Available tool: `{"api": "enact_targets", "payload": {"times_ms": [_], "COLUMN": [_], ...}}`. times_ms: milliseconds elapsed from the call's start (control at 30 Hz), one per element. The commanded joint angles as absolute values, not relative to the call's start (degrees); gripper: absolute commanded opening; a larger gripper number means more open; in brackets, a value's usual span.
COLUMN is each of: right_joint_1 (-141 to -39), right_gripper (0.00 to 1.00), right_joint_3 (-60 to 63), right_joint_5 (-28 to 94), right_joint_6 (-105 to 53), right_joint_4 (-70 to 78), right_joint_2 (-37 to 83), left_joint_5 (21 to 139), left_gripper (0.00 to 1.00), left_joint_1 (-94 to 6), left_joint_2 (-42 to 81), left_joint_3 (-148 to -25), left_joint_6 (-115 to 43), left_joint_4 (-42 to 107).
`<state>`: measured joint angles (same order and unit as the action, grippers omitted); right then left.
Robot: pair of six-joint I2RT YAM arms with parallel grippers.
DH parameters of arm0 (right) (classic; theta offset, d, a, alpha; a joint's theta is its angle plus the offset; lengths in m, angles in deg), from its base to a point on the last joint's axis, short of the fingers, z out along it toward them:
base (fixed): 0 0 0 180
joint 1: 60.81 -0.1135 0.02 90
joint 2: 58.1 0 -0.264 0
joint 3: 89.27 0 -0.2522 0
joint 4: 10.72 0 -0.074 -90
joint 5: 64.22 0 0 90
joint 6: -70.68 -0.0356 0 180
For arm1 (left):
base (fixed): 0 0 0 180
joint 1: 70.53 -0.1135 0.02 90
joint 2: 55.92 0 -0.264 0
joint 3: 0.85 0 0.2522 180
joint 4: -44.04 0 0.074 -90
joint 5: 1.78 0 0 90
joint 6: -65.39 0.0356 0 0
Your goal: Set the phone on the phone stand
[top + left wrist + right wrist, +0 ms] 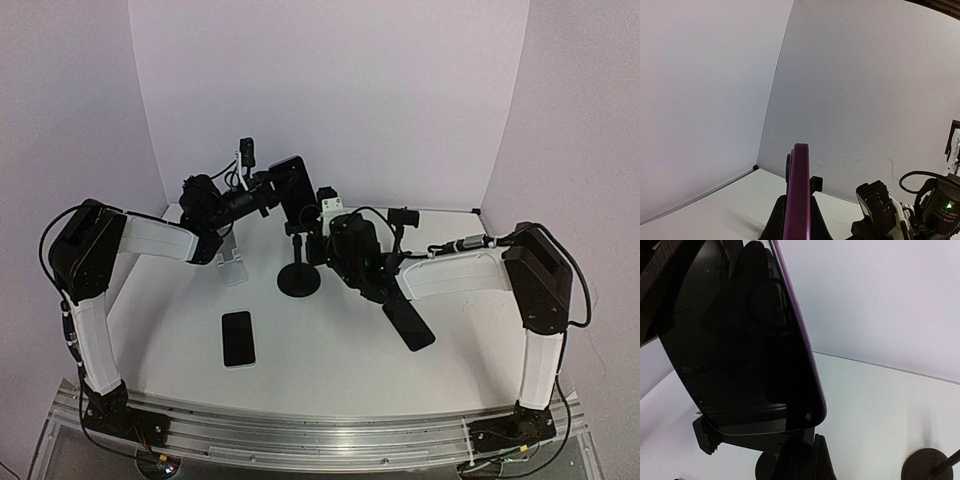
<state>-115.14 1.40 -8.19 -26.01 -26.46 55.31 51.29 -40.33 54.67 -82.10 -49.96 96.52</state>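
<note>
**Q:** What holds the phone (290,188)?
**A:** The left gripper (270,190), pinching its rounded purple rim. The glossy black glass slab stands upright over the far middle of the white desk (330,370).

**Q:** And the stand (298,280)?
**A:** Matte black, with a round flat base, a thin post and a cradle just below the phone's lower edge. Whether they touch cannot be told.

**Q:** The right gripper (320,222)?
**A:** Fingers pressed together beside the cradle.

**Q:** Anything else?
**A:** A spare phone (238,338) lies flat near the desk's front edge, left of middle.
</note>
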Motion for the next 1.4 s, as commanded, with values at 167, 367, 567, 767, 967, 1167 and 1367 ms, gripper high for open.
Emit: {"api": "enact_targets", "payload": {"times_ms": [167,367,567,767,967,1167,1367], "right_joint_1": [-115.04,-114.99,-115.04,-114.98,-114.92,-114.76,-113.76], "right_gripper": [0.0,0.0,0.0,0.0,0.0,0.0,0.0], "right_joint_3": [1.88,1.81,1.11,-0.65,-3.31,-5.67,-6.39], "right_joint_5": [-6.6,-5.76,-5.92,-7.47,-8.46,-10.59,-11.63], "right_joint_6": [-25.16,-23.85,-23.26,-25.17,-27.34,-29.66,-32.3], "right_joint_4": [-27.96,-27.92,-27.42,-26.77,-24.29,-20.96,-18.07], "right_joint_2": [56.6,56.57,56.5,57.29,58.3,58.51,57.49], "left_joint_5": [43.27,41.69,43.71,50.11,52.22,54.94,54.5], "left_gripper": [0.0,0.0,0.0,0.0,0.0,0.0,0.0], "left_joint_1": [-40.13,-42.34,-42.3,-41.7,-41.7,-41.76,-42.22], "left_joint_2": [54.59,55.99,54.99,51.69,49.56,49.16,48.59], "left_joint_3": [-81.84,-84.08,-86.52,-82.97,-79.53,-78.79,-80.18], "left_joint_6": [-32.03,-27.35,-22.56,-24.17,-25.88,-21.26,-16.93], "left_joint_4": [64.94,59.64,48.44,46.81,52.14,54.07,51.48]}}
